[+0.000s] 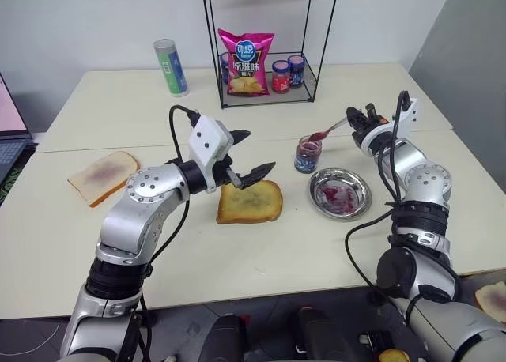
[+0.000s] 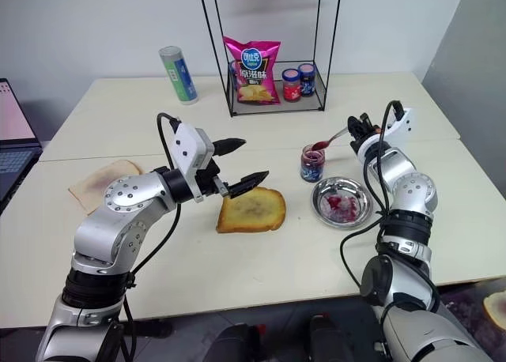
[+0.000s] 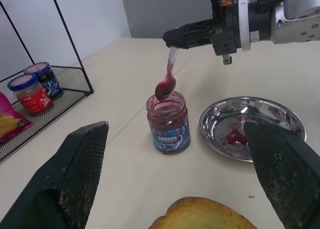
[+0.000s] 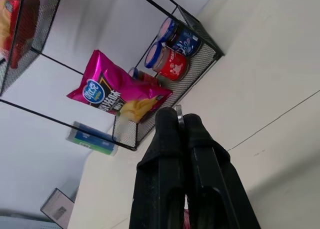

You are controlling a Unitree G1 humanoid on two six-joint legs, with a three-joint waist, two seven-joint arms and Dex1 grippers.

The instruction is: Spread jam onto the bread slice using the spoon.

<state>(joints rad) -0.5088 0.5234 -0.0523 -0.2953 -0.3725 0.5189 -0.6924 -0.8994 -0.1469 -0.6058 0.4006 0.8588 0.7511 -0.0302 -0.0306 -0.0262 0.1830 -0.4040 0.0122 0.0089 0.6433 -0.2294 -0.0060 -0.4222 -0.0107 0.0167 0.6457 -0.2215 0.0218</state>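
Right end effector (image 1: pixel 353 122) clamped on spoon (image 3: pixel 167 79) handle tip; jam-loaded bowl hangs over jam (image 3: pixel 168 120) jar mouth. Spoon thin, slick, may swivel. Bread slice (image 1: pixel 251 201) mid-bench, stiff, crumbly. Left end effector (image 1: pixel 247 153) spread wide above its edge.

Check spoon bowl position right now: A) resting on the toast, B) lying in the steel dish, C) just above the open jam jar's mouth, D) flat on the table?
C: the right gripper holds the spoon by its handle, with its jam-stained bowl hanging just over the open jam jar, clear of the steel dish and the bread slice.
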